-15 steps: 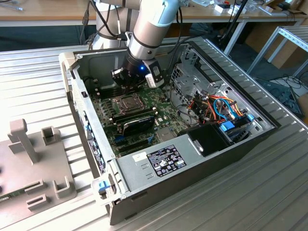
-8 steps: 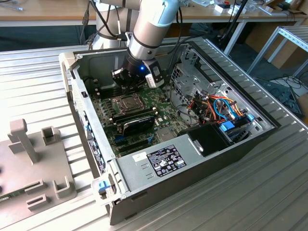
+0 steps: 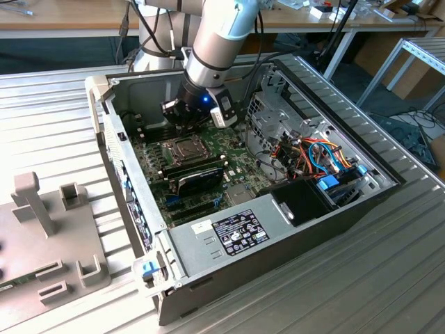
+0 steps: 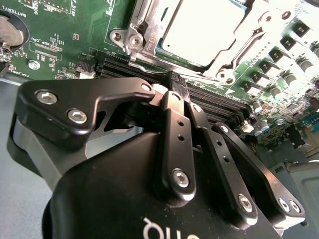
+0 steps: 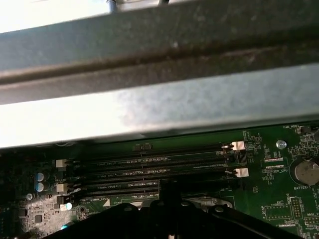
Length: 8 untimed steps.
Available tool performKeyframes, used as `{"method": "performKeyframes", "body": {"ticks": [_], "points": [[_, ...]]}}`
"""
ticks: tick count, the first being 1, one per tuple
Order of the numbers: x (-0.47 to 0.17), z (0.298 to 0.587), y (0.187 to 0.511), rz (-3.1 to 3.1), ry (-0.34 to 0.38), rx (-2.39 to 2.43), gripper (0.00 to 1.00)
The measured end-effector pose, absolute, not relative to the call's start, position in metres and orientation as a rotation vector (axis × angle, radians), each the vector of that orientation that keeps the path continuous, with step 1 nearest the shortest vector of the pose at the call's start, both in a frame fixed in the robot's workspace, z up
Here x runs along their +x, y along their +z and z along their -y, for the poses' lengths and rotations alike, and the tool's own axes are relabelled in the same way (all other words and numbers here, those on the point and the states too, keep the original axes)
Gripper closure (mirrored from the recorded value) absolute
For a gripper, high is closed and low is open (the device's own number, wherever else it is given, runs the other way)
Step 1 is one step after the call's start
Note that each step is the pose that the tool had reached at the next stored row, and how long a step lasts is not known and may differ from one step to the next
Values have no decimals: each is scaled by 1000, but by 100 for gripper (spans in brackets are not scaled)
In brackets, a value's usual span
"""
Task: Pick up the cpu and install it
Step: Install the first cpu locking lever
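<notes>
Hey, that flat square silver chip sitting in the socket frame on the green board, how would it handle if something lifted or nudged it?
The flat square silver-grey cpu looks rigid, so it likely won't flex. Its smooth metal top may be slippery. Lying flat inside the shiny metal retention frame, it probably can't roll or tip.

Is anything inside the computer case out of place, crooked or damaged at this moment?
Nothing stands out. The cpu lies flat and square in its socket, with the retention frame around it. The gripper hangs just beside it, over the memory slots. No loose or damaged part is visible on the motherboard.
</notes>
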<state>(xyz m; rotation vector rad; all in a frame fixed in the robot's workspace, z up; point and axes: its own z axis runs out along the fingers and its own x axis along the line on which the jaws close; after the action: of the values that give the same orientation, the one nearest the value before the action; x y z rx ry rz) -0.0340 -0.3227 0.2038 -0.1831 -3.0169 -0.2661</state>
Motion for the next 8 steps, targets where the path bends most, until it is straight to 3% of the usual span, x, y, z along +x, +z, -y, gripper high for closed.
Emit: {"method": "performKeyframes", "body": {"ticks": [8], "points": [[-32, 323, 201, 3017, -265, -183, 89]]}}
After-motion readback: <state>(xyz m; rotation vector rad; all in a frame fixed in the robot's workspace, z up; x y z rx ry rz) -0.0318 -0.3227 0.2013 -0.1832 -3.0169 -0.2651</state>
